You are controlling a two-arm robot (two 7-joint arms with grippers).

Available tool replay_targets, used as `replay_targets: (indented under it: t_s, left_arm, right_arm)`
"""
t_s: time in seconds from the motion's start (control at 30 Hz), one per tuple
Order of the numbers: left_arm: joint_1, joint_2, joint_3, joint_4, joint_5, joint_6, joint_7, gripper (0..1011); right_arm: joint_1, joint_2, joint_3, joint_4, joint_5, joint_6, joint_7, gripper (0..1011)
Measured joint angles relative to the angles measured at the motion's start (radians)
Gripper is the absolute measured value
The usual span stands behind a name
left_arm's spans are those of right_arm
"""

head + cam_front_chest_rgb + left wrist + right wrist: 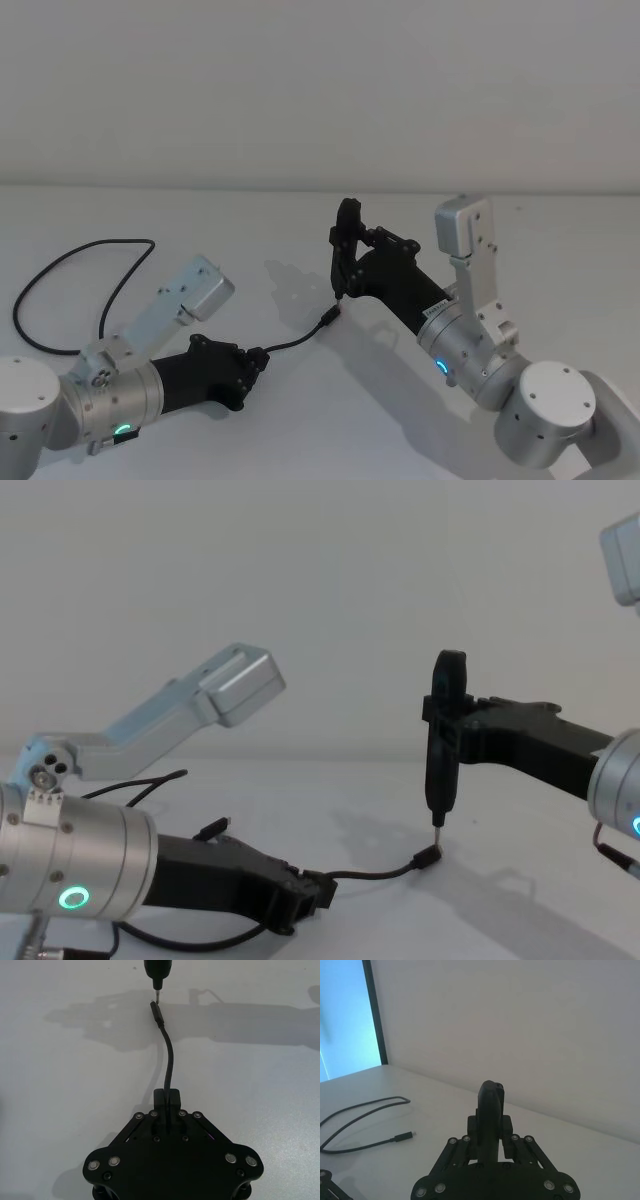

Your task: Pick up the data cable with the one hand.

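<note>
Fingers of the flat black left gripper (256,358) pinch the long thin black data cable (70,262) near its plug, low on the white table (300,215); lift slowly. Level black right gripper (346,250), part shut around an upright black tool, hangs above that plug

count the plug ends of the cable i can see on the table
2. One plug lies just beyond the left gripper, under the right gripper. The other plug lies on the table farther back on the left side.
</note>
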Motion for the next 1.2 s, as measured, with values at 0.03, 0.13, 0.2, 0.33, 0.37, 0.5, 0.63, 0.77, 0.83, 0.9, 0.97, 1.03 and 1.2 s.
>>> replay_targets:
  t_s: [0.03,0.13,0.2,0.33,0.37,0.5,0.63,0.77,0.83,0.9,0.97,1.03,1.2]
  left_arm:
    - [0.000,0.000,0.000,0.000,0.000,0.000,0.000,42]
    - [0.000,0.000,0.000,0.000,0.000,0.000,0.000,42]
    - [0.000,0.000,0.000,0.000,0.000,0.000,0.000,42]
    - [0.000,0.000,0.000,0.000,0.000,0.000,0.000,42]
    - [0.000,0.000,0.000,0.000,0.000,0.000,0.000,42]
    - [0.000,0.000,0.000,0.000,0.000,0.000,0.000,41]
    - [0.000,0.000,0.000,0.000,0.000,0.000,0.000,42]
    - [0.000,0.000,0.000,0.000,0.000,0.000,0.000,42]
    - [0.000,0.000,0.000,0.000,0.000,0.000,0.000,42]
    - [0.000,0.000,0.000,0.000,0.000,0.000,0.000,42]
    - [0.000,0.000,0.000,0.000,0.000,0.000,0.000,42]
    - [0.000,0.000,0.000,0.000,0.000,0.000,0.000,42]
    - [0.000,0.000,0.000,0.000,0.000,0.000,0.000,42]
  right_arm:
    - [0.003,-0.002,0.000,0.005,-0.001,-0.002,0.003,275]
    - [0.009,-0.006,0.001,0.016,-0.004,-0.006,0.006,275]
    - [0.012,-0.007,0.002,0.020,-0.005,-0.008,0.008,275]
    - [0.020,-0.012,0.004,0.034,-0.008,-0.012,0.014,275]
    - [0.022,-0.013,0.005,0.036,-0.008,-0.013,0.015,274]
    - [0.027,-0.016,0.007,0.046,-0.010,-0.017,0.020,274]
    - [0.031,-0.019,0.008,0.054,-0.011,-0.018,0.024,275]
    - [0.033,-0.021,0.008,0.059,-0.011,-0.019,0.027,275]
    - [0.034,-0.022,0.008,0.062,-0.011,-0.019,0.029,275]
    - [0.035,-0.023,0.008,0.063,-0.011,-0.019,0.031,275]
    - [0.037,-0.024,0.008,0.066,-0.011,-0.020,0.033,275]
    - [0.037,-0.024,0.007,0.068,-0.011,-0.020,0.033,275]
    - [0.039,-0.025,0.006,0.071,-0.013,-0.021,0.034,275]
